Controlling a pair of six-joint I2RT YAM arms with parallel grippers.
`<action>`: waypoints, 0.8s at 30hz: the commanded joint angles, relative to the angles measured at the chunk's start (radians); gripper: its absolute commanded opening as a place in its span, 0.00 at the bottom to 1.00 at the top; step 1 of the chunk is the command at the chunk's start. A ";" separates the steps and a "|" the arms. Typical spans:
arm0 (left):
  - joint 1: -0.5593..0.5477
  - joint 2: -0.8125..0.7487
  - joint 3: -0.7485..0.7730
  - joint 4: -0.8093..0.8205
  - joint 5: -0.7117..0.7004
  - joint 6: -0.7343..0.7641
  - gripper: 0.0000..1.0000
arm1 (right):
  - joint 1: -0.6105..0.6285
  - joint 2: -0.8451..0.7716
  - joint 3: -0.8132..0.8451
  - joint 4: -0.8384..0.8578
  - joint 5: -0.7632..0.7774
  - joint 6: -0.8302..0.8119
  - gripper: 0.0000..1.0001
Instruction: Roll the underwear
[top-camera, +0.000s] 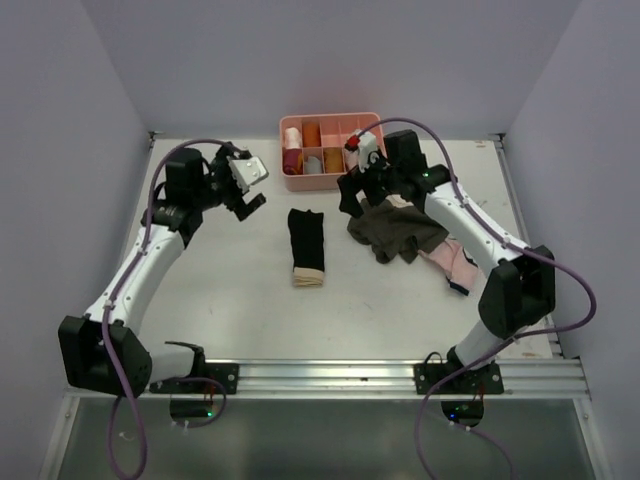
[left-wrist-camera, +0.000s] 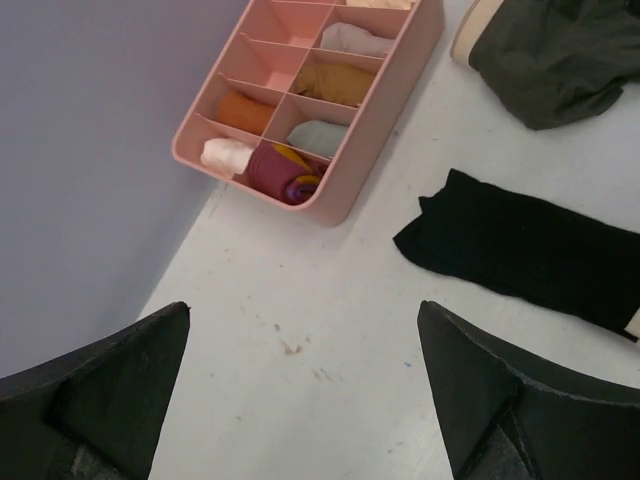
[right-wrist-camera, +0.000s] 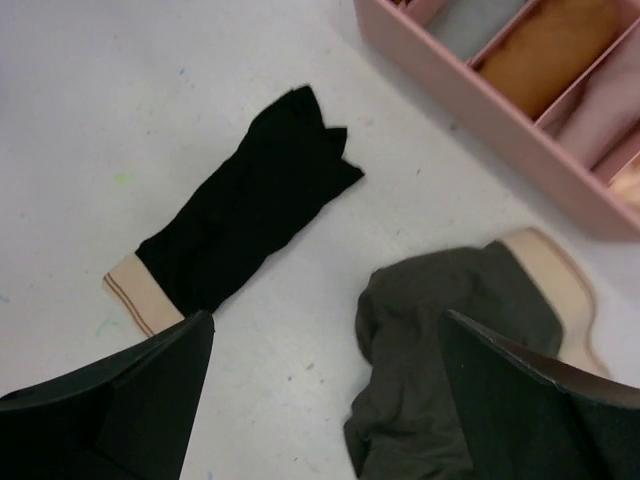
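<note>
The underwear (top-camera: 307, 243) lies flat in the middle of the table, folded into a narrow black strip, with its beige waistband (top-camera: 309, 279) at the near end. In the left wrist view the underwear (left-wrist-camera: 530, 250) is to the right of my open left gripper (left-wrist-camera: 303, 308), which hangs over bare table. My left gripper (top-camera: 243, 185) is left of the strip and apart from it. My right gripper (top-camera: 350, 192) is open to the strip's right. From the right wrist, the underwear (right-wrist-camera: 250, 205) lies ahead of my right gripper (right-wrist-camera: 328, 316). Neither gripper holds anything.
A pink divided box (top-camera: 330, 181) with several rolled garments stands at the back centre. An olive-brown garment (top-camera: 395, 232) lies crumpled under the right arm, partly below my right gripper's fingers (right-wrist-camera: 520, 400). A pale pink garment (top-camera: 450, 262) lies beside it. Walls close in on three sides.
</note>
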 joint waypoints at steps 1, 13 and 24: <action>0.005 0.102 0.065 -0.031 0.086 -0.157 1.00 | 0.000 -0.067 0.011 0.069 -0.016 -0.174 0.99; -0.234 -0.126 -0.428 -0.015 0.071 0.340 0.80 | 0.102 0.163 0.001 -0.068 -0.335 -0.147 0.85; -0.342 -0.114 -0.657 0.229 0.048 0.727 0.64 | 0.152 0.356 0.037 0.009 -0.433 0.014 0.56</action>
